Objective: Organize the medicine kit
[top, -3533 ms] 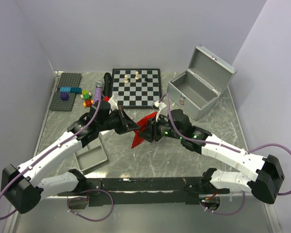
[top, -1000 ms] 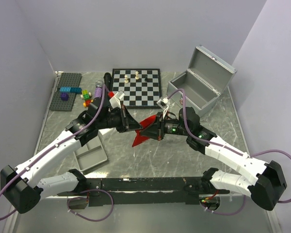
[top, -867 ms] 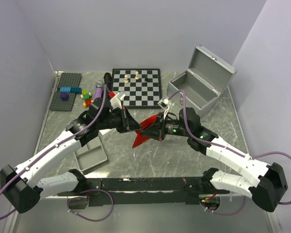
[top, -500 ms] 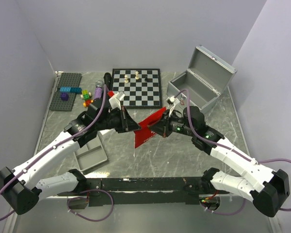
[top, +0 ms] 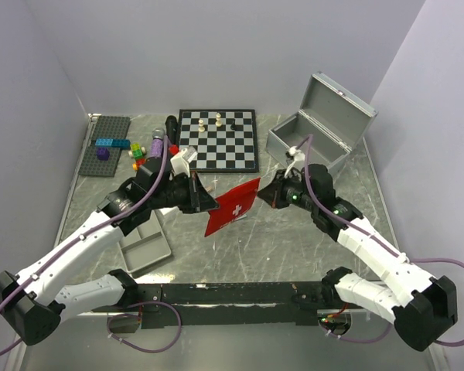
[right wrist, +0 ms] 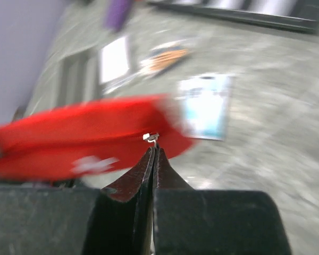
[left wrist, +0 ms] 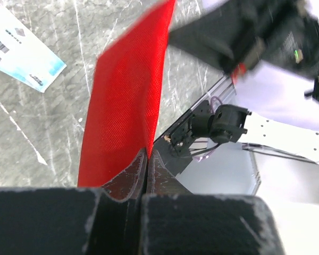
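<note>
The chessboard (top: 216,139) is black-and-white checks. Right of it the medicine kit (top: 336,108) is plain silver-grey; on its near side the pouch (top: 232,207) is red with a white cross (a fine woven grain up close). The counter (top: 278,239) is grey, white-veined marble. My left tool (left wrist: 147,156) and right tool (right wrist: 153,154) are black.

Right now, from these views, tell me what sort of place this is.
Probably a robot lab test bench, not a home or clinic: a stone-patterned table boxed in by plain pale walls, with unrelated props laid out, such as a chessboard, toy bricks and an open metal case.
</note>
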### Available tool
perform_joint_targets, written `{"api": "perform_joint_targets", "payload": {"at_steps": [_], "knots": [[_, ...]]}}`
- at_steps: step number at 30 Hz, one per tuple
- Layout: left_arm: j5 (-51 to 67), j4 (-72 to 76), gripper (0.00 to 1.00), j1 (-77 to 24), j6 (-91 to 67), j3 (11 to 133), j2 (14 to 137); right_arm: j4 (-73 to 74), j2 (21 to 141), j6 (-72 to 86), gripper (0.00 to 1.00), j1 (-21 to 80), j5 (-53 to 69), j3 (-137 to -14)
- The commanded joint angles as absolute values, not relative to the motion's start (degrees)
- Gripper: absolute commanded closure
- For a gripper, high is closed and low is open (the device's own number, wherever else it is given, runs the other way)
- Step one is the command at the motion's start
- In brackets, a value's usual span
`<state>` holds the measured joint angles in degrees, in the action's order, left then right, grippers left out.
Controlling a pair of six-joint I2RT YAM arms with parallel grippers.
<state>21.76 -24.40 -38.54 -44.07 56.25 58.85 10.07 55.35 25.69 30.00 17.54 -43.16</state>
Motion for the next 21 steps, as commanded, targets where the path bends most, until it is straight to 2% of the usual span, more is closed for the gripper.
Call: {"api": "perform_joint_targets", "payload": {"at_steps": [1, 4, 5, 7, 11, 12, 18, 21], "knots": [[22.77, -26.36, 0.99, -38.23, -38.07, 61.08, 56.17, 18.45, 56.78, 30.31, 1.00, 19.71, 4.67, -44.30], [22.24, -28.56, 0.99, -38.23, -34.11, 61.52, 54.41, 17.67, 55.46, 32.34, 1.00, 15.74, 4.21, -42.45], [21.98, -29.35, 0.99, -38.15, -33.06, 61.61, 53.80, 16.45, 54.41, 30.78, 0.90, 15.73, 6.39, -42.10], [20.57, -30.23, 0.99, -38.14, -30.69, 61.96, 52.56, 12.50, 50.47, 28.57, 0.48, 17.74, 9.75, -40.88], [18.02, -30.67, 0.99, -38.23, -24.98, 62.05, 50.98, 10.99, 45.18, 25.58, 0.04, 20.83, 11.50, -41.40], [18.45, -30.50, 0.99, -38.15, -23.22, 62.22, 50.72, 10.20, 44.48, 24.97, 0.00, 20.83, 13.43, -41.40], [31.44, -27.34, 0.99, -38.23, -13.64, 63.10, 49.31, -3.13, 43.43, 25.39, 0.00, 21.01, 33.36, -35.97], [35.32, -28.21, 0.99, -38.23, -9.76, 64.07, 48.69, -9.40, 41.05, 25.40, 0.00, 21.35, 38.48, -34.45]]}}
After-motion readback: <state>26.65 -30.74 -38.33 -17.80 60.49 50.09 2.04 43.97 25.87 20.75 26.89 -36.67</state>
